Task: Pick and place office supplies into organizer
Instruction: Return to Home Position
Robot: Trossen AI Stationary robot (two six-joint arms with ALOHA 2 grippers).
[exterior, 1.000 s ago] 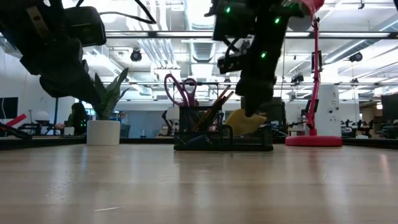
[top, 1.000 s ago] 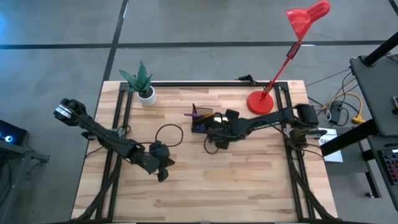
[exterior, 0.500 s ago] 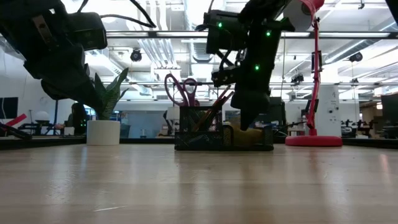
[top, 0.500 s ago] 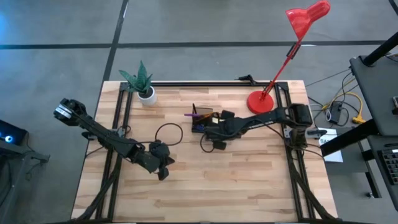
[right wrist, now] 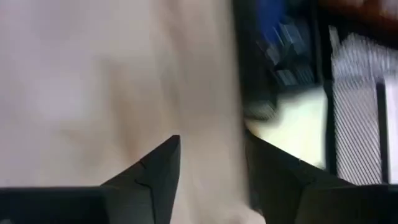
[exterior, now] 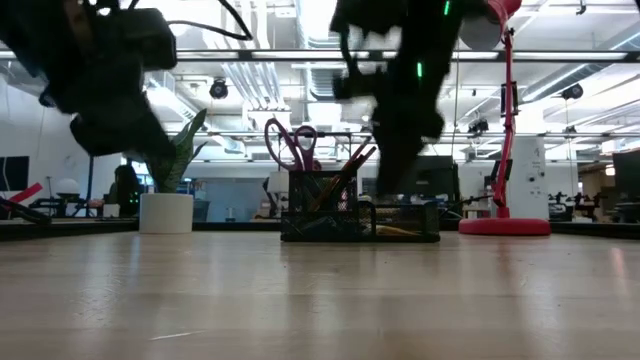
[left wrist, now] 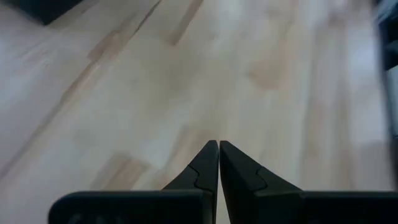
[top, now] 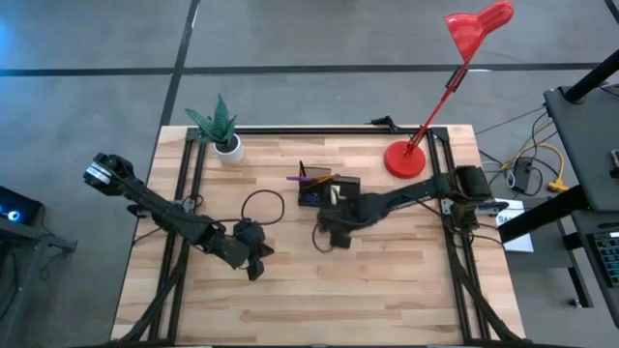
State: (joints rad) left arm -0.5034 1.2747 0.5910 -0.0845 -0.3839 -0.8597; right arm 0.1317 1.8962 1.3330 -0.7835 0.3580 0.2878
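Change from earlier: the right gripper has backed off the organizer. It held the yellow sticky-note pad over the low section, then dipped into it. It now sits just below the organizer in the high view, centre frame, over bare table. Its fingers are spread with a clear gap and nothing is between them. In the low view the right arm is a blur above the organizer, slightly lower than before.

The pad is no longer carried. It lies flat in the organizer's low compartment, on the right side of the tray in the low view, where it shows only as a thin yellow sliver through the mesh.

The left gripper has not moved and hangs lower left of centre in the high view. Its fingers are pressed together tip to tip and hold nothing, with only wood under them.

Organizer contents:
- The taller cup on the left side in the low view holds purple-handled scissors, handles up.
- Orange pencils in the same cup lean to the right.
- Blue pieces lie in a compartment next to the pad, blurred.

The organizer stands centre table, slightly toward the top in the high view. The potted plant is at upper left, and the red lamp base is at upper right. A cable loop lies left of the organizer.
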